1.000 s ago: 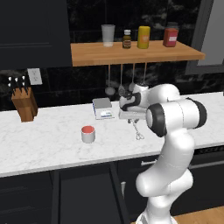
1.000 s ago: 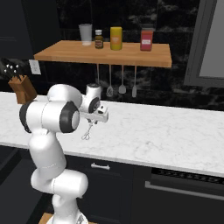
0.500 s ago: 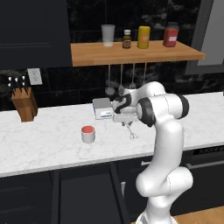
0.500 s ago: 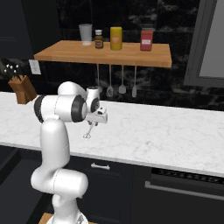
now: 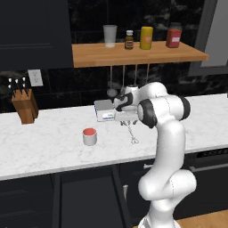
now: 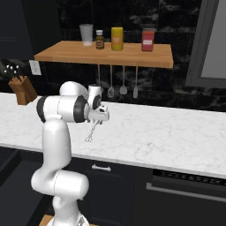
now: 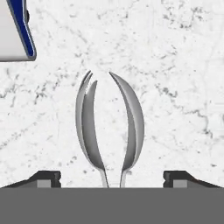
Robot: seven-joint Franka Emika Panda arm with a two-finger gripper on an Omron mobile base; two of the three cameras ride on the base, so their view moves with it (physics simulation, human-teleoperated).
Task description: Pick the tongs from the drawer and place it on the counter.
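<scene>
The silver tongs lie on the white marble counter, just below my gripper. In the hand view the tongs' two spoon-like blades point away over the marble, with my gripper around their stems. Its fingertips stand wide apart, open, clear of the metal. The black drawer stands pulled out below the counter's front edge.
A red-topped cup sits left of the tongs. A white and blue box lies behind the gripper. A knife block stands far left. Ladles hang under the wooden shelf.
The arm has swung a little to the left over the counter, and the tongs have moved left with the gripper. Nothing else has moved.
</scene>
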